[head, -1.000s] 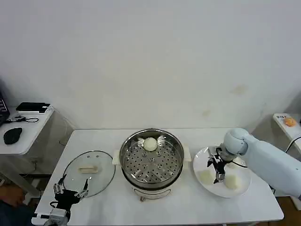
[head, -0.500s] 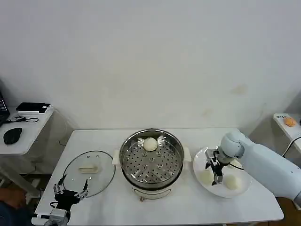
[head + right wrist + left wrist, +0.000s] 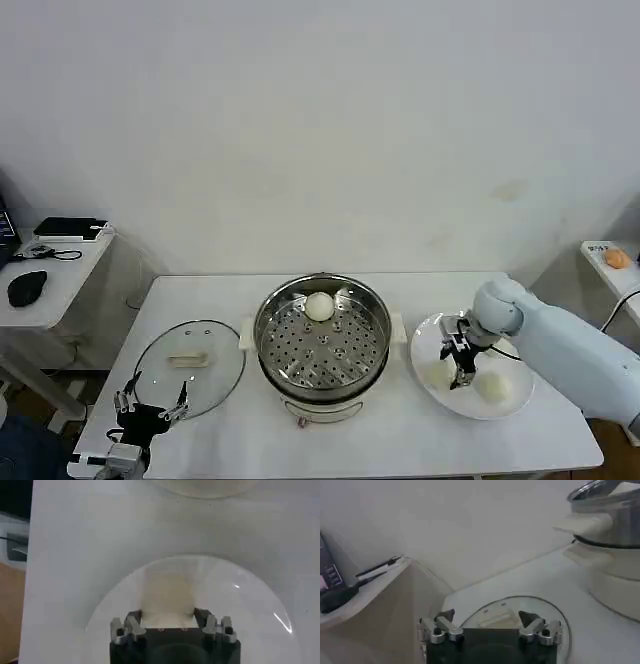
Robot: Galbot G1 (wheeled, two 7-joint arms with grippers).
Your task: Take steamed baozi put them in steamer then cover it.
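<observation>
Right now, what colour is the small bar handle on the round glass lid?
Pale cream, on the clear round glass lid; the head view shows it best.

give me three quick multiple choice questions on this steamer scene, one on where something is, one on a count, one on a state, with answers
1. Where does the cover lie?
A. on the steamer
B. on the table to the steamer's left
C. on the white plate

2. How many steamed baozi sit in the steamer?
A. one
B. two
C. four

3. What is the right gripper doing?
A. parked at the table edge
B. open over the plate, fingers either side of a bun
C. holding the cover

Answers:
1. B, it lies flat near the idle left gripper.
2. A, one bun rests on the tray.
3. B, the right wrist view shows a bun between the open fingers.
</observation>
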